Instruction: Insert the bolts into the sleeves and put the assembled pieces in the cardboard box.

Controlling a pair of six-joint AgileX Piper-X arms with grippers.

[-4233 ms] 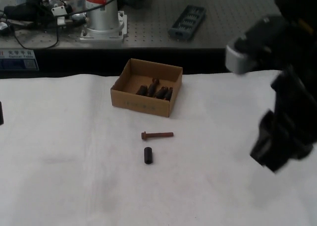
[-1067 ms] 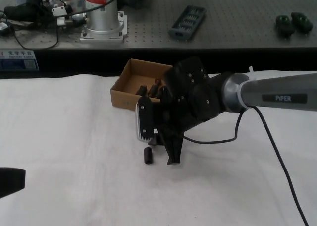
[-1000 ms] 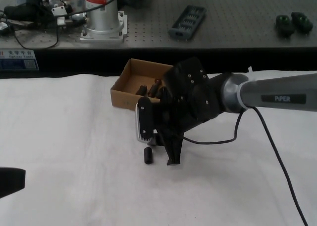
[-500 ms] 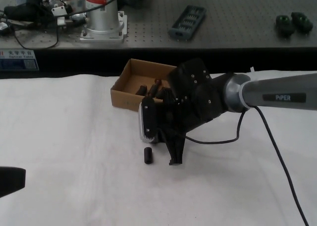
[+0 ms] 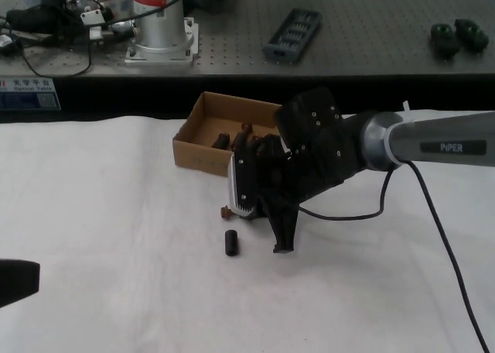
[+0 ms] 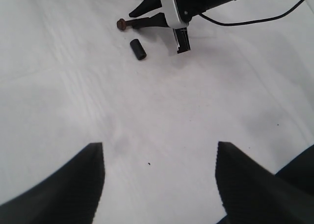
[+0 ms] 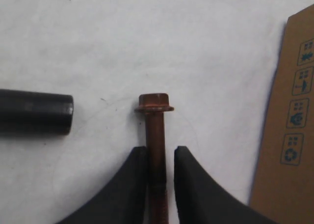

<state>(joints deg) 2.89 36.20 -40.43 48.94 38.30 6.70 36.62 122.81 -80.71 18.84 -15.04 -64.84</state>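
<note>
A rusty brown bolt (image 7: 156,128) lies on the white cloth with its flanged head pointing away from my right gripper (image 7: 157,157), which is part open around the shank. In the high view the bolt's head (image 5: 225,211) pokes out to the left of that gripper (image 5: 244,212). A short black sleeve (image 5: 230,243) lies loose just in front of the bolt, apart from it, and it shows in the right wrist view (image 7: 34,111). The cardboard box (image 5: 203,155) stands just behind and holds several dark pieces. My left gripper (image 6: 159,157) hangs open over bare cloth, far from the sleeve (image 6: 138,49).
The white cloth (image 5: 116,214) covers the bench, with free room left and front. The box wall (image 7: 289,121) is close beside the right gripper. Behind the cloth is a perforated metal table with a silver post base (image 5: 158,39) and a dark tray (image 5: 292,32).
The right arm came in from the right edge and part closed around the bolt. Over the last second its gripper shifted slightly right, uncovering the bolt's head. The sleeve stayed put.
</note>
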